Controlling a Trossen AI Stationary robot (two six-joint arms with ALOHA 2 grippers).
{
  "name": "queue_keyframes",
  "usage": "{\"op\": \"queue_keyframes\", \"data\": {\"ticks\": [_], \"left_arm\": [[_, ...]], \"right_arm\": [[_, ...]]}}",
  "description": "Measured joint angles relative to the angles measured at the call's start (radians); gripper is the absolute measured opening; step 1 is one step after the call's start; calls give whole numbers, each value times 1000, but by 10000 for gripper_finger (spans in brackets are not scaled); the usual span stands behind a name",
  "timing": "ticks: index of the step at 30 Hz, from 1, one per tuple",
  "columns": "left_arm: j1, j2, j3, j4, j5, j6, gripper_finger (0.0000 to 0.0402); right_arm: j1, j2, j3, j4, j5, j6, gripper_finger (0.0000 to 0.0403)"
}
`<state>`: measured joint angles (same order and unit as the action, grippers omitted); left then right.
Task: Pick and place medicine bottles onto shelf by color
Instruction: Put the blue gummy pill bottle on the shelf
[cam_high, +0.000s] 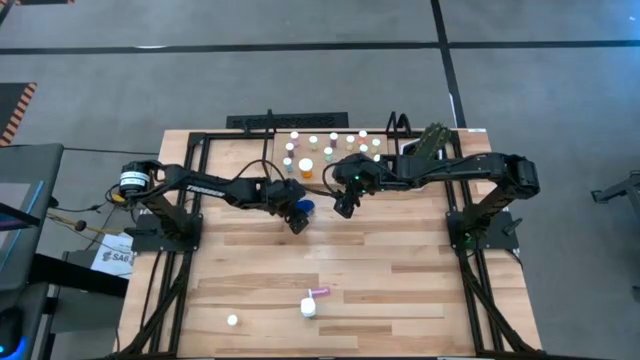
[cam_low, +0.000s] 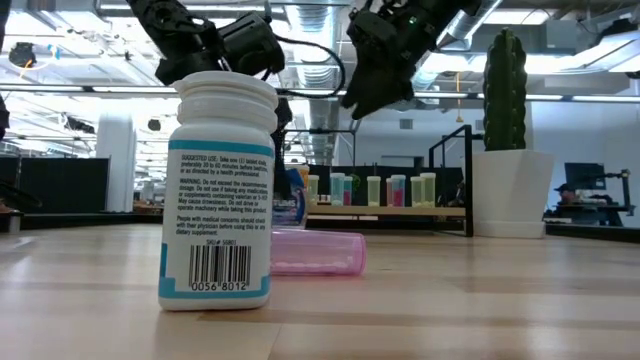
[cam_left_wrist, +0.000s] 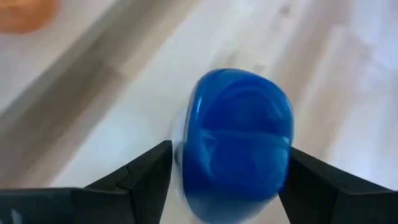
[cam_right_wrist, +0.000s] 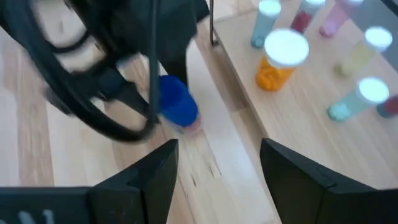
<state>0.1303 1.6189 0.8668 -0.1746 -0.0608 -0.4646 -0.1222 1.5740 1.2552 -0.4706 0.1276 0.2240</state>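
Blue-capped bottle (cam_left_wrist: 236, 140) held between left gripper's (cam_left_wrist: 227, 180) jaws | right gripper (cam_right_wrist: 217, 168) hovered open beside shelf (cam_right_wrist: 311, 106)

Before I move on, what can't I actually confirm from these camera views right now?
- Shelf bottles: too small in the high view to count by color.
- Low view: the white bottle blocks the table behind it.
- Pink vial: partly hidden behind it.
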Motion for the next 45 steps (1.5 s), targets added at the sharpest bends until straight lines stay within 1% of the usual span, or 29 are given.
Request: {"op": "queue_keyframes", "data": {"ticks": [3,6,9,11,14,15,18,23,24,28,31,36,38,40,45], "left_arm": [[1,-22,29,-29,78,23,244],[-4,-56,50,-67,83,53,245],[-4,-105,54,-109,82,66,245],[-3,-149,57,-163,80,68,245],[-10,-232,57,-296,53,57,245],[-15,-261,57,-362,38,44,245],[-37,-355,57,-484,-11,-24,245],[-107,-504,55,-597,-125,-149,245],[-123,-528,55,-604,-155,-169,245],[-190,-614,55,-618,-269,-232,245],[-235,-663,51,-625,-318,-260,245],[-283,-710,37,-634,-369,-285,245],[-294,-719,31,-638,-380,-291,245],[-305,-720,26,-647,-384,-295,245],[-318,-718,25,-652,-396,-292,245]], "right_arm": [[-9,-8,1,-41,0,0,249],[-25,-13,20,-118,0,0,249],[-27,-17,39,-139,1,-7,249],[-24,-16,39,-143,0,-45,249],[-8,-16,38,-118,0,-140,249],[-1,-15,29,-85,0,-170,249],[19,22,12,17,0,-250,249],[43,110,14,188,1,-388,249],[45,133,15,228,0,-408,249],[54,202,25,272,0,-444,249],[56,237,48,277,0,-477,249],[74,303,80,265,-31,-546,249],[85,325,96,289,-32,-581,249],[92,331,98,271,-33,-608,249],[107,331,100,289,-35,-650,249]]}}
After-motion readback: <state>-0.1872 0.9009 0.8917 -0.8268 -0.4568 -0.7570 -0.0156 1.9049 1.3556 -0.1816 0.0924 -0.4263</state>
